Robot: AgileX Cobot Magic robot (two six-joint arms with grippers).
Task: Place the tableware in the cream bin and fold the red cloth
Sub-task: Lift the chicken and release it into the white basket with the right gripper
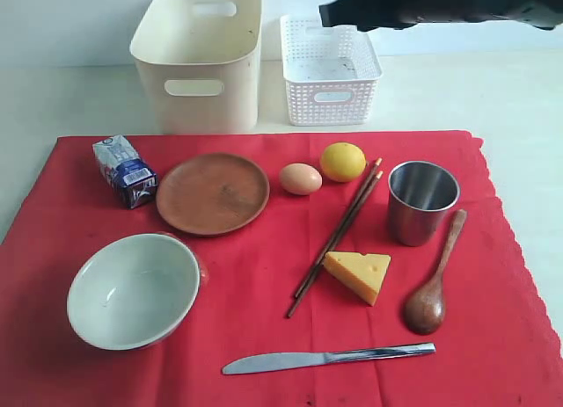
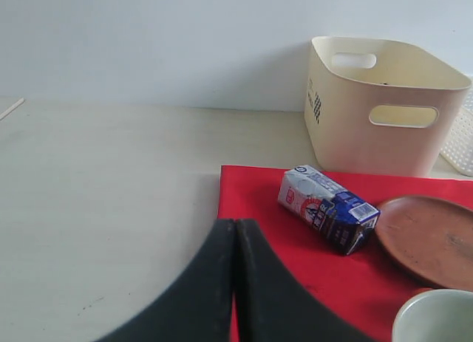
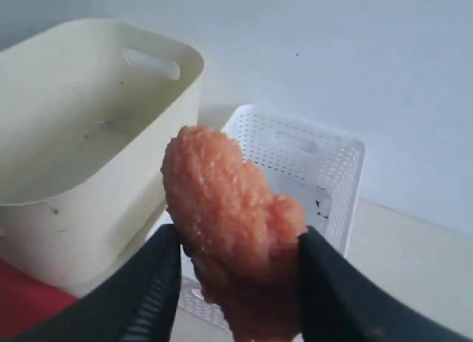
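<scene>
Two jaws of the right gripper (image 3: 238, 253), half open, pinch a nugget (image 3: 225, 202) over the white basket (image 3: 336, 172), just beside the cream bin (image 3: 89, 216). A slip or early release could drop it in the basket. The left gripper (image 2: 235, 238) is closed, empty. All tableware (image 1: 213, 193) lies on the red cloth (image 1: 264, 337), none binned.
</scene>
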